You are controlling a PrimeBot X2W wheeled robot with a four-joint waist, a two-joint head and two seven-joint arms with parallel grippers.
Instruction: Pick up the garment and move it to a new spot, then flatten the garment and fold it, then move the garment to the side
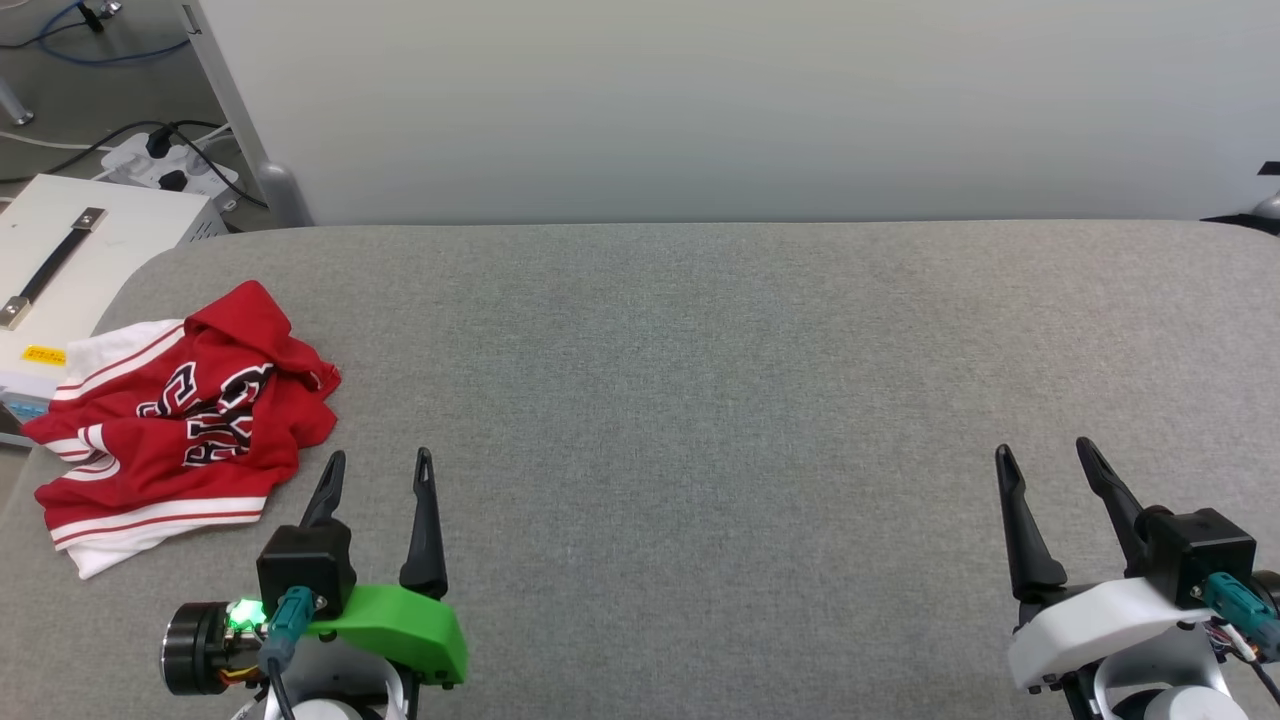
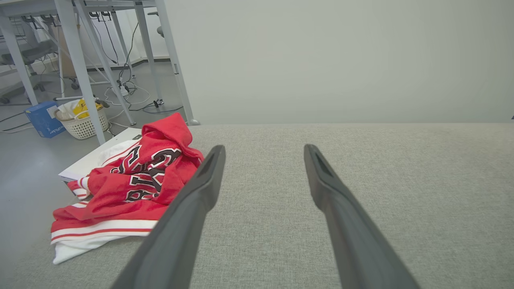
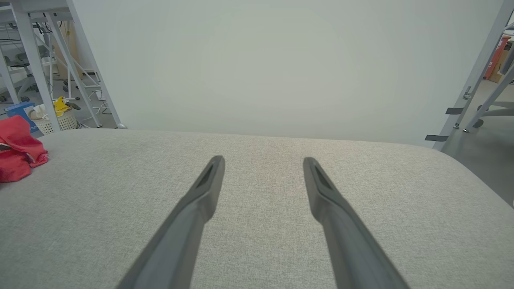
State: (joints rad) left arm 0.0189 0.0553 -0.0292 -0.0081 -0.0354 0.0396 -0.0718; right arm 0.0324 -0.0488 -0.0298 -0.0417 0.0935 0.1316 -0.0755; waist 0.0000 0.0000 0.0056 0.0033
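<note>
Crumpled shirt (image 1: pixel 190 420) on the desk (image 1: pixel 700 400) at its left edge, just beside the left jaws, not touching them. Left jaws and right jaws both spread wide, empty.

We show the garment (image 1: pixel 190 420), soft matt cloth in loose creases, and the tabletop (image 1: pixel 700 400), coarse grey woven fabric, matt.

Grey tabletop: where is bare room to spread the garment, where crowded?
Bare tabletop runs from the left gripper across to the right gripper, back to the white wall. Crowded at the left edge, where the crumpled garment lies.
</note>
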